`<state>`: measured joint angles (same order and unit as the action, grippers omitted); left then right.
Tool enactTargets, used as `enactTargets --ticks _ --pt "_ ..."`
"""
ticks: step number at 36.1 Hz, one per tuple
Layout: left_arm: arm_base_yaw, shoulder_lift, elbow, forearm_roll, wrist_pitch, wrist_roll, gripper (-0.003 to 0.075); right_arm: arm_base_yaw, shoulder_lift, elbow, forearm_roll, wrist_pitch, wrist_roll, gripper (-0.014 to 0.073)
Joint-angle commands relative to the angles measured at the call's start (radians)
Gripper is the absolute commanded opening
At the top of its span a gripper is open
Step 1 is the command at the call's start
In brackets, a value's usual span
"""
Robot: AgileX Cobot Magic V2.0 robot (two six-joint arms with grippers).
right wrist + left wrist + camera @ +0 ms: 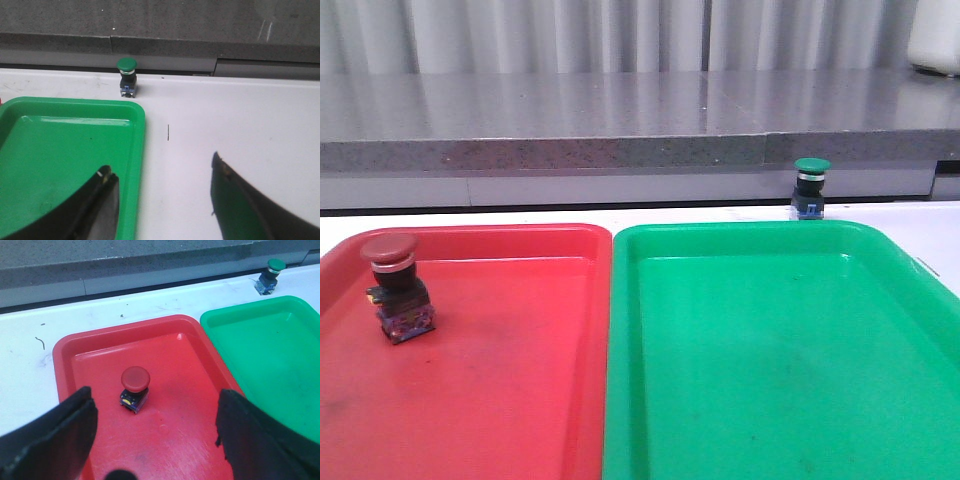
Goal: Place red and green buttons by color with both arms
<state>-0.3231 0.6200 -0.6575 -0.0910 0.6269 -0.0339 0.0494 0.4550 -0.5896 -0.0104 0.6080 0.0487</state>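
The red button [393, 285] stands in the red tray [500, 400], at its far left; it also shows in the left wrist view [135, 388]. My left gripper [155, 402] is open and empty, above the red tray and short of the red button. The green button [810, 187] stands upright on the white table behind the green tray [770, 380]; it also shows in the right wrist view [126, 76]. My right gripper [162, 172] is open and empty over the green tray's right rim [137, 150], well short of the green button. Neither gripper shows in the front view.
The two trays lie side by side, rims touching. A grey stone ledge [620, 120] runs along the back of the table. White table surface [240, 120] lies right of the green tray.
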Motion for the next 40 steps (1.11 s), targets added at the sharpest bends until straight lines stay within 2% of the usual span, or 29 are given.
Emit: enactTargets --ticks 1,40 --pt "-0.010 -0.052 0.015 -0.004 -0.062 0.000 0.0493 -0.006 0.015 -0.033 -0.008 -0.072 -0.008 0.0436" --pt "-0.010 -0.069 0.051 -0.004 -0.060 0.000 0.0493 -0.006 0.015 -0.033 -0.008 -0.072 -0.007 0.0436"
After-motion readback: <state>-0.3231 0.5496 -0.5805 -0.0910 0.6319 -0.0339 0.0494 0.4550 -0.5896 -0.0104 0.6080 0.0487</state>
